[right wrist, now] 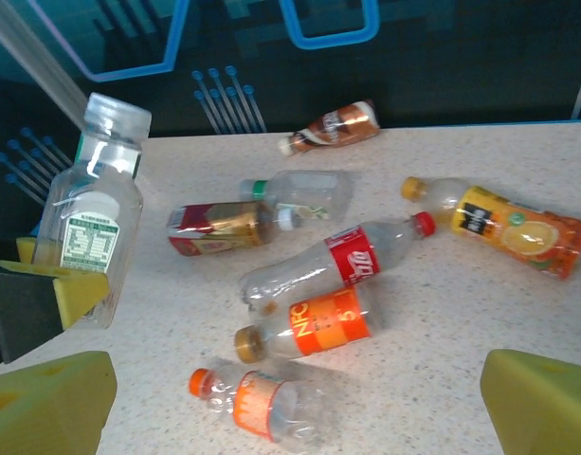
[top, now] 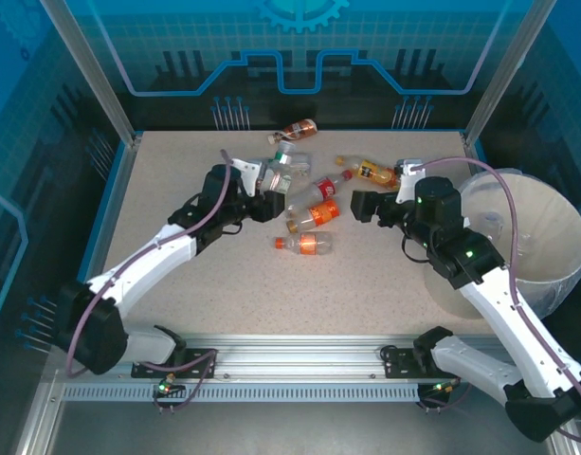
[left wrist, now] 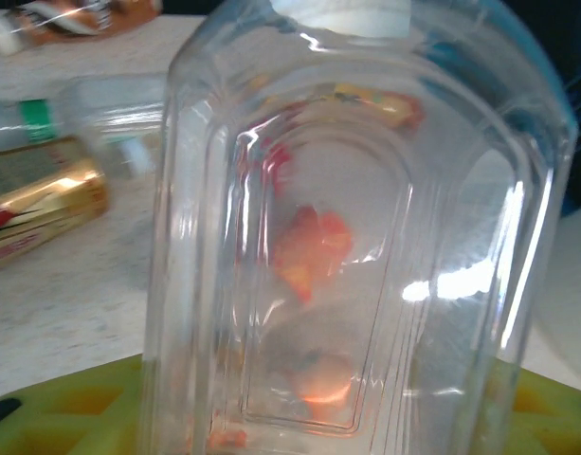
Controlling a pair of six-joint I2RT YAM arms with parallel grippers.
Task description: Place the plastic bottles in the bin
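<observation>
Speckled table: left gripper clasps a clear bottle; right gripper, jaws spread, hovers near loose bottles; bin at right.

Seven plastic bottles flat on the speckled table, a clear upright bottle far left

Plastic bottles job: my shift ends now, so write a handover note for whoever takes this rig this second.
Left gripper: shut on a clear white-capped bottle, held upright.
Right gripper: open, empty, beside the cluster.
Seven more bottles lie on the table: a brown-labelled one at the far edge, and six clustered mid-table, including the orange juice bottle.
Bin: on the right; a clear bottle can be made out inside it.
Done: one bottle grasped.
Left: carry it to the bin, then bin the seven others.
</observation>
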